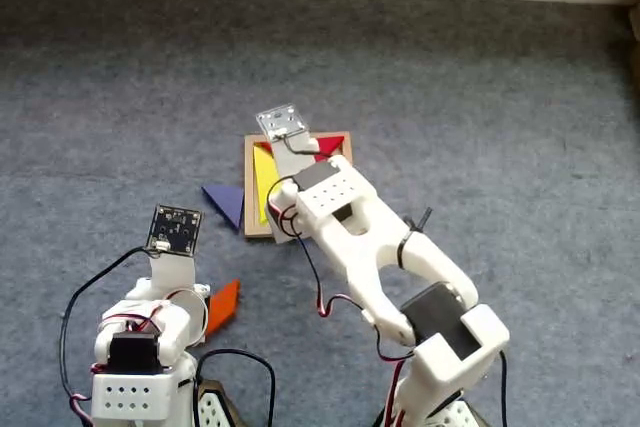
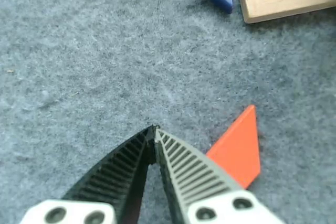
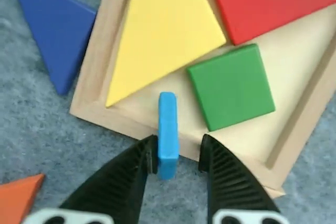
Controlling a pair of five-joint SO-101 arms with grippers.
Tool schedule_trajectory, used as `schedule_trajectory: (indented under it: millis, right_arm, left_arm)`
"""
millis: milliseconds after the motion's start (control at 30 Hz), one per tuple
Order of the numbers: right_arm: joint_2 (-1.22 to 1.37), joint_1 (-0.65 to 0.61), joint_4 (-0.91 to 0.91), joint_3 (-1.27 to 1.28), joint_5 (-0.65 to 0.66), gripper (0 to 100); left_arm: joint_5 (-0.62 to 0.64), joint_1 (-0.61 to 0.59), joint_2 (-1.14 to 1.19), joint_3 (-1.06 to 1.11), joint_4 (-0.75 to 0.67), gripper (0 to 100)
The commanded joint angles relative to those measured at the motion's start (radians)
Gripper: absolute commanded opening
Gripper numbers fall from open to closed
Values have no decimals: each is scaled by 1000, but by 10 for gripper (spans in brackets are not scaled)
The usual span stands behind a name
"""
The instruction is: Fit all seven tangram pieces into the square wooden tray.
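The square wooden tray (image 1: 249,209) lies mid-table on grey carpet. Inside it are a yellow triangle (image 3: 165,30), a red piece (image 3: 268,1) and a green square (image 3: 231,87). My right gripper (image 3: 177,145) hangs over the tray's rim (image 3: 94,72), open. A light blue piece (image 3: 168,135) stands on edge between its fingers, touching one, with a gap to the other. A dark blue triangle (image 1: 226,203) lies on the carpet just outside the tray. My left gripper (image 2: 153,132) is shut and empty, low over the carpet, right beside an orange piece (image 2: 239,148).
The right arm's white body (image 1: 400,267) stretches from the near right edge to the tray and covers its near right part. The left arm's base (image 1: 140,357) sits at the near left. Bare carpet surrounds the tray on the far side.
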Motion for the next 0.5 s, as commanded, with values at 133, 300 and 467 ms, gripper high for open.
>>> schedule_trajectory:
  millis: [133,300,467]
  right_arm:
    - [-15,48,-13,-62,11,139]
    - [-13,77,-8,-125,12,139]
    - [-16,102,-7,-131,12,139]
  left_arm:
    - [-5,-10,-41,19,6,7]
    - [-5,-10,-41,19,6,7]
    - [-5,-10,-41,19,6,7]
